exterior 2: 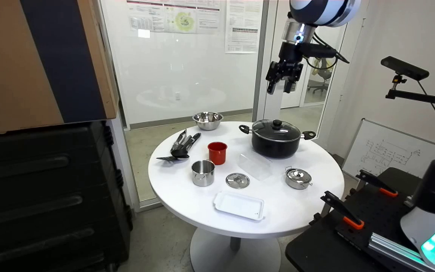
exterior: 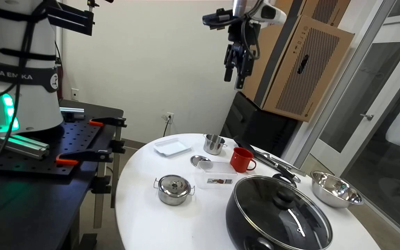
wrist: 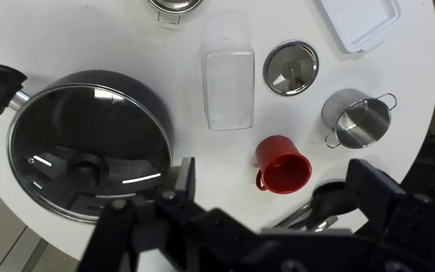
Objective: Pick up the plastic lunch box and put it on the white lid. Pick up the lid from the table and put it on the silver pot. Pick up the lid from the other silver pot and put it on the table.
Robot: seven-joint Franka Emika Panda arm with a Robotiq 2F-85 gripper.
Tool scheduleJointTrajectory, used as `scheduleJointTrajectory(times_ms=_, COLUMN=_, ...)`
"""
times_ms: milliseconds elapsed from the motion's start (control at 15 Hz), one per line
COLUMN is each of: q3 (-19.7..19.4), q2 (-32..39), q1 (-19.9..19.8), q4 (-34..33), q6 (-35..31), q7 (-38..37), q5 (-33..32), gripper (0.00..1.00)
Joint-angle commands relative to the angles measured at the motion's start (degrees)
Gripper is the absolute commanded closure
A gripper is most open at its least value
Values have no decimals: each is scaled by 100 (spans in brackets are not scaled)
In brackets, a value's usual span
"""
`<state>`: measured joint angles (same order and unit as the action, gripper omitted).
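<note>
Because the plastic lunch box on the table beside the steel lid seems light, slippery and flexible, I should lower my empty tool, jaws apart, to grip its long sides lightly.

Round black pan is carrying clear glass lid; red cylindrical mug is standing near black-and-steel utensils; open round steel bowl is sitting upright.

Pincer aloft, downward, 2 fingers apart
</note>
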<state>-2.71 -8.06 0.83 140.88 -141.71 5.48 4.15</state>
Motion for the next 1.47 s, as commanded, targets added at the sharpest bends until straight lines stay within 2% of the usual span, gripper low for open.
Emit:
scheduleJointTrajectory(times_ms=0, q3=49, q2=873, q1=-144, q4=-733, q6=273, q7=-585, q5=-192, gripper=0)
scheduleJointTrajectory(times_ms=67, q3=50, q2=453, q1=-100, q4=-292, q6=49, q7=-244, q5=-31, gripper=0)
scheduleJointTrajectory(times_ms=267, q3=50, q2=844, q1=-142, q4=-578, q6=84, q7=-410, q5=-53, gripper=0)
scheduleJointTrajectory(times_ms=733, q3=51, q2=873, q1=-143, q4=-646, q6=138, q7=-434, q5=-54, gripper=0)
scheduleJointTrajectory(times_ms=1200, q3=-74, q2=2132, q1=-250, q4=-1086, q6=-95, q7=-644, q5=-650, gripper=0)
scheduleJointTrajectory(times_ms=1400, q3=-94, q2=2687, q1=-247, q4=-1306, q6=-241, q7=-622, q5=-664, gripper=0)
